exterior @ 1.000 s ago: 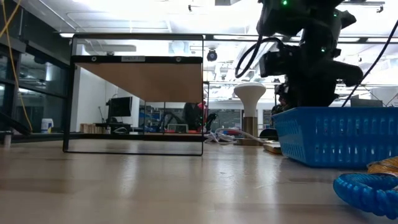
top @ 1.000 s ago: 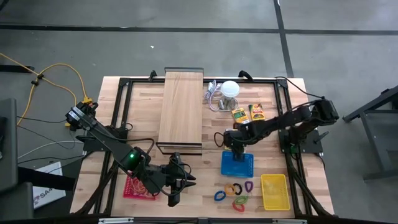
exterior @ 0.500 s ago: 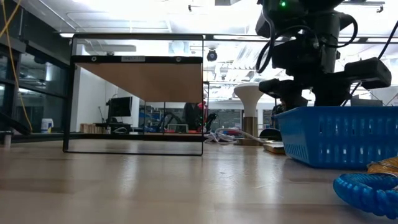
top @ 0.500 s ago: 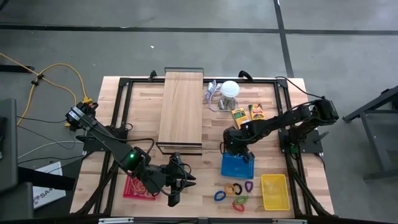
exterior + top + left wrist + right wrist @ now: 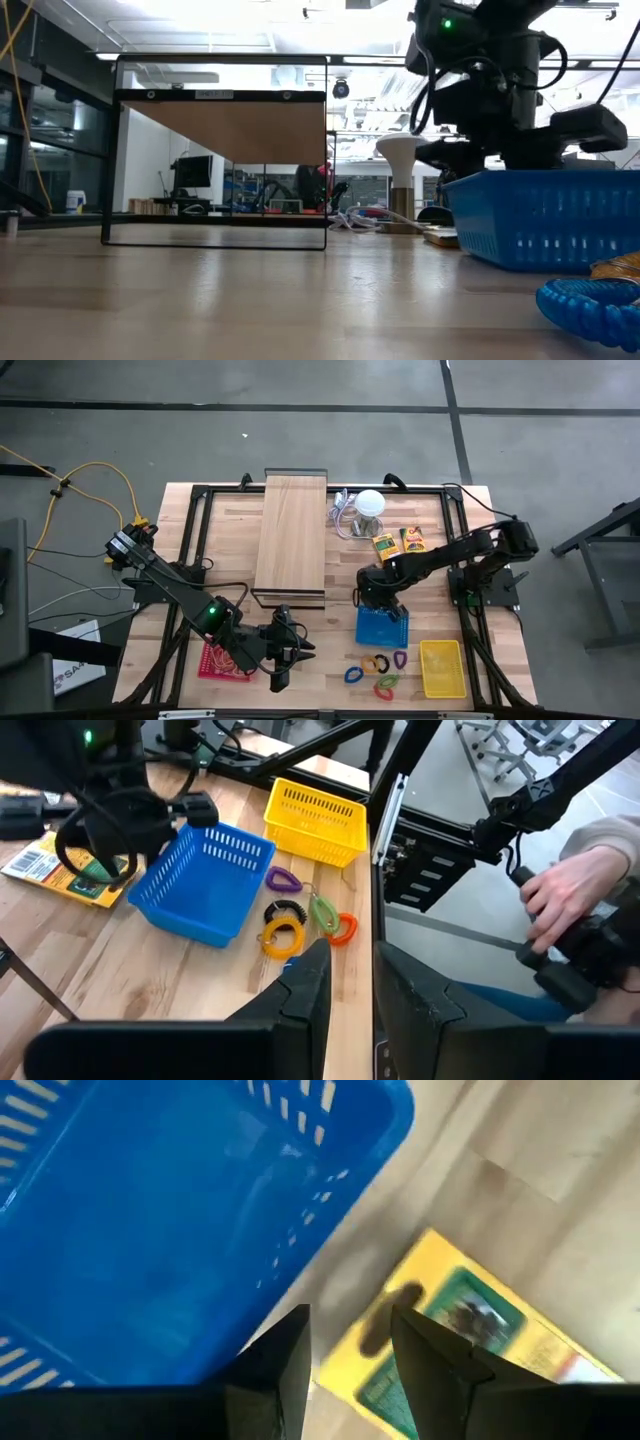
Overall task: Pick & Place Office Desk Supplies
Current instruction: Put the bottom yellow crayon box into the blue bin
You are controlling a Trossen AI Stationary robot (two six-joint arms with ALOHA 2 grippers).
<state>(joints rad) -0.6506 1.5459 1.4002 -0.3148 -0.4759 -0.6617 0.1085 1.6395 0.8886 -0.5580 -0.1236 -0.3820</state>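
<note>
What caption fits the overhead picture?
Right gripper hovers at the blue basket's far edge; left gripper waits near the red basket.

Your right arm reaches in from the table's right edge toward its middle, elbow bent, and its gripper [image 5: 378,597] points down with the two dark fingers [image 5: 272,1370] a narrow gap apart, holding nothing. Your left arm is held folded high over the front-left of the table; its gripper [image 5: 283,670] faces the front edge, fingers [image 5: 305,1000] slightly parted and empty.
</note>
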